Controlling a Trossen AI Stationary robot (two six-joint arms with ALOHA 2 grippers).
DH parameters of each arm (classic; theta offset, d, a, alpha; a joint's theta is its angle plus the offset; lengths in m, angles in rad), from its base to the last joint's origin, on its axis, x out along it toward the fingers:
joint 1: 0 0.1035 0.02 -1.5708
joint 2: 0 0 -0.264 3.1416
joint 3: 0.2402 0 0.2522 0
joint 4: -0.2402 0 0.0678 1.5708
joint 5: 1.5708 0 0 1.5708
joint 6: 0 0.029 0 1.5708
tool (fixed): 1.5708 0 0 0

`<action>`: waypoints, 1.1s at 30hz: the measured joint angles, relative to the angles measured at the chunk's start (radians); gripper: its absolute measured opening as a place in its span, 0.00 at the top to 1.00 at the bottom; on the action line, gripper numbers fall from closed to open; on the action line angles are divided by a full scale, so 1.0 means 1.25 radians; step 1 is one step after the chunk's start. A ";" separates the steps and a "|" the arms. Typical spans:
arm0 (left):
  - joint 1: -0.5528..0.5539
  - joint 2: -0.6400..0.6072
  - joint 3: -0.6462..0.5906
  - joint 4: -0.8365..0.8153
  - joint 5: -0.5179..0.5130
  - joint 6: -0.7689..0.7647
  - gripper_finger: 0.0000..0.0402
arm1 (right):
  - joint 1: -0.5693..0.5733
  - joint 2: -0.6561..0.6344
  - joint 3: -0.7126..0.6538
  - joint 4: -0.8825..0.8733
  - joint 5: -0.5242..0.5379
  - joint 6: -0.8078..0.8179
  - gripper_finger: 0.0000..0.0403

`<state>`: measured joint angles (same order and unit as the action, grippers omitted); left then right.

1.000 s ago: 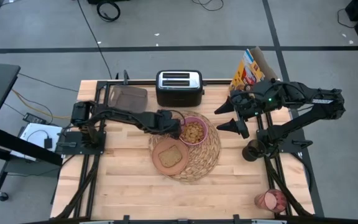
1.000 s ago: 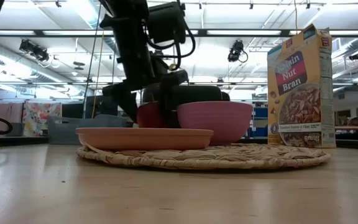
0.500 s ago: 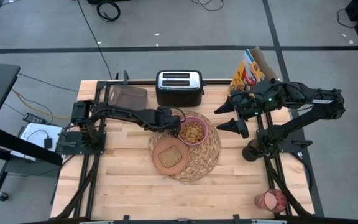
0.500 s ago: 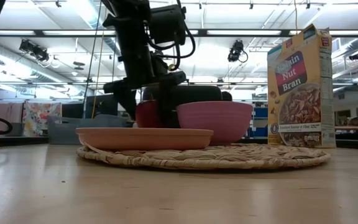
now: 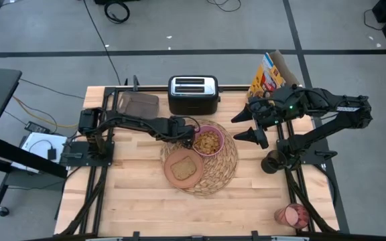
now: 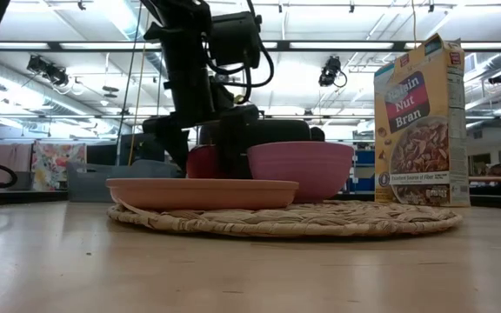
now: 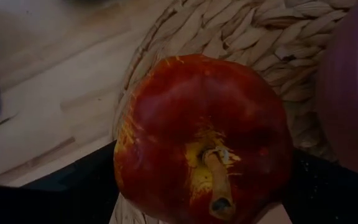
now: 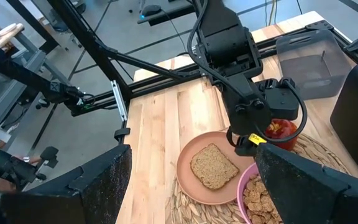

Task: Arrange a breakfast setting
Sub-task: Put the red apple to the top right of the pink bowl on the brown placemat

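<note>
Breakfast things sit together on the round woven placemat (image 5: 210, 164) at the middle of the bench (image 5: 133, 201). Going near to far in the overhead view: at the mat's 7 o'clock is the salmon-tan plate (image 5: 171, 172) carrying the toast slice (image 5: 185, 165); toward 12 o'clock is the pink bowl (image 5: 218, 131), holding cereal; at about 10 o'clock, on the mat's edge just beside the bowl, is the small red apple (image 7: 201, 137).

The left end effector (image 5: 187, 131) is at the apple. Its wrist camera looks almost straight at the fruit, stem toward the lens, with a dark finger on either side; the fingers stand wide apart around the apple. Whether they press on it or have let go cannot be told from these pictures. The low view shows the apple (image 6: 203, 162) down at mat level behind the plate, apparently resting there. So the apple lies directly between this end effector's fingers, and the left arm is clearly the nearer one. That arm reaches in from 9 o'clock, raised well above the bench, its gripper pointing steeply down.

The right end effector (image 5: 250, 127) waits off the mat at about 2 o'clock, raised, its fingers spread and holding nothing.

Farther back stand the toaster (image 5: 193, 94) at 12 o'clock and the cereal box (image 5: 268, 79) at 1 o'clock.
</note>
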<state>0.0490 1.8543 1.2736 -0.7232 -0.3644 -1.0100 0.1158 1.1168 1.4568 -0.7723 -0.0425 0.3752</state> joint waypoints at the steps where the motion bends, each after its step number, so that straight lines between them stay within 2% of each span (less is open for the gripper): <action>1: 0.000 0.000 0.000 0.001 0.003 0.000 0.09 | 0.000 0.000 0.000 0.000 0.000 0.000 0.14; 13: 0.021 0.000 0.000 0.000 0.032 0.036 0.08 | 0.000 0.000 0.000 0.000 0.000 0.014 0.14; 21: 0.021 -0.001 0.000 0.000 0.037 0.038 0.12 | 0.000 0.000 0.000 0.000 0.000 0.021 0.14; 33: 0.026 -0.001 0.000 -0.005 0.055 0.041 0.03 | 0.000 0.000 0.000 0.000 0.000 0.021 0.14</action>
<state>0.0811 1.8534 1.2736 -0.7300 -0.2951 -0.9585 0.1156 1.1168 1.4567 -0.7723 -0.0425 0.4015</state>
